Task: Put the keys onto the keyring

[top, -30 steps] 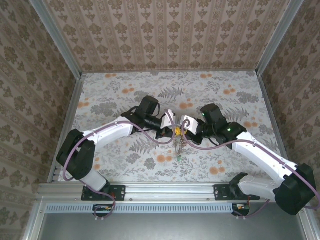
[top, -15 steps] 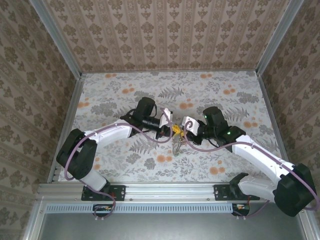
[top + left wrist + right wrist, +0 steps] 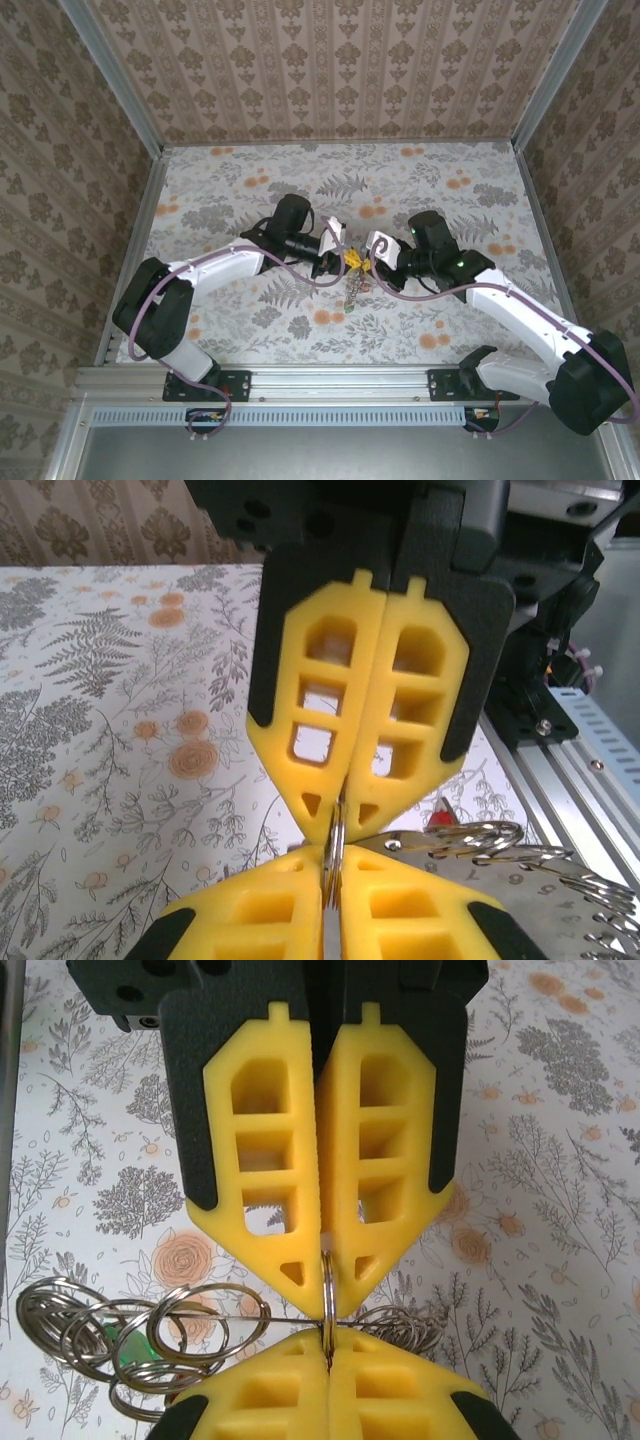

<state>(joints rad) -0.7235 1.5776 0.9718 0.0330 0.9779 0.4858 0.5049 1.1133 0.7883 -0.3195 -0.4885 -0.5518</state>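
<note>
Over the middle of the table my left gripper [image 3: 342, 258] and right gripper [image 3: 366, 262] meet tip to tip. Both are shut on one small split ring [image 3: 327, 1295], seen edge-on between the yellow fingers [image 3: 280, 1380]. In the left wrist view the same ring [image 3: 336, 842] is pinched by my left gripper [image 3: 335, 858], with the right gripper [image 3: 342, 815] facing it. The keyring's thin wire [image 3: 285, 1322] runs crosswise past the tips, strung with several silvery rings [image 3: 150, 1335]. A bunch of keys [image 3: 355, 292] hangs below the grippers. A green head [image 3: 128, 1352] and a red head [image 3: 441, 814] show.
The floral table [image 3: 250, 180] lies under both arms, boxed in by patterned walls and metal rails [image 3: 138, 215]. A metal frame rail [image 3: 560, 780] runs along the near edge by the arm bases.
Both wrists have eased slightly apart, left arm leftward and right arm rightward. The fingertips stay together on the ring, and the hanging bunch has drawn up a little.
</note>
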